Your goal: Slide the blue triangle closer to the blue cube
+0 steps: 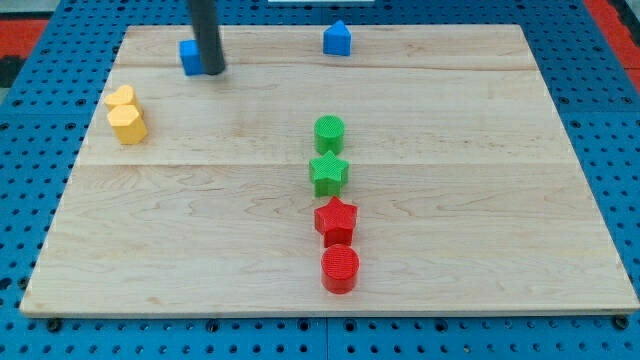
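While tip (213, 71) touches right side of blue cube (190, 57), blue triangle (337, 39) sits well apart toward view's right; rod tool grips nothing.

Bright, even overhead light, soft short shadows, faint sheen on the wooden board (480, 200), sharp focus.

Pale smooth wooden board (480, 220); blocks perhaps ridged plastic.

Blue cube (189, 56) sits at eleven o'clock on the counter (450, 200), partly hidden by the rod; blue triangle (337, 39) stands upright at twelve o'clock, well apart to its right
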`<act>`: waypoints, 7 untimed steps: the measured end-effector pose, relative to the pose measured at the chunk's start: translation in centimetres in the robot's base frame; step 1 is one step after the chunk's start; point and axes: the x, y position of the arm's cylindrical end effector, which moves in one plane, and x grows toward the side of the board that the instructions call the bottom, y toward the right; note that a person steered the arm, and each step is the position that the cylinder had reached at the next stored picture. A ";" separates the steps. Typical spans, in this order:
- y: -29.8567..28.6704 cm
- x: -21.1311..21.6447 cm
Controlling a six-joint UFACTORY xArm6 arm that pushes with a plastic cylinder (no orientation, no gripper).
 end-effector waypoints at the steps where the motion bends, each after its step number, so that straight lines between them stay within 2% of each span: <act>1: -2.1 -2.1; 2: -2.1 -2.8; 4: 19.0 2.2; 5: 24.7 -2.9; 6: 21.0 -6.2; 7: 10.4 -5.7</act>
